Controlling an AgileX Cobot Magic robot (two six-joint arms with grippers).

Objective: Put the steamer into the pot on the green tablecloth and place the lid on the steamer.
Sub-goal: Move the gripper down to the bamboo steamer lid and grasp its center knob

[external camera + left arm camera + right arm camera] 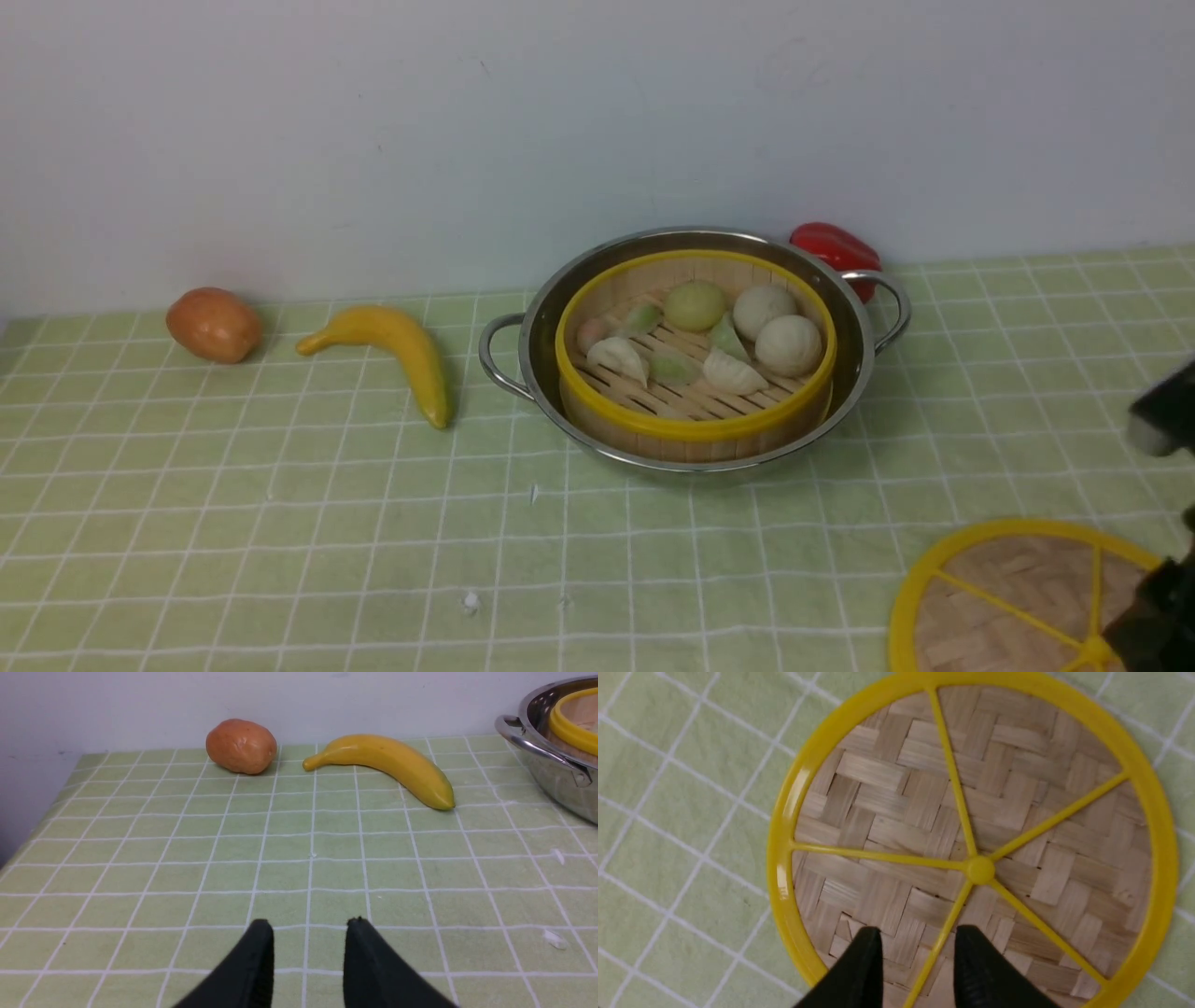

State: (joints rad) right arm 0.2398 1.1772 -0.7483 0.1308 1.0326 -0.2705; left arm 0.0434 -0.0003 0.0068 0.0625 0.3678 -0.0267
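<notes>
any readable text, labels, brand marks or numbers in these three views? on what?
None: no words, numbers, logos or signs can be read in any view.
The pot, steamer and lid show no marking.
The banana, potato and red pepper carry no sticker.
The green tablecloth has only a white grid.

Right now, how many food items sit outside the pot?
3: a potato far left, a banana between it and the pot, a red pepper behind the pot's right handle. More could hide behind the pot.
</notes>
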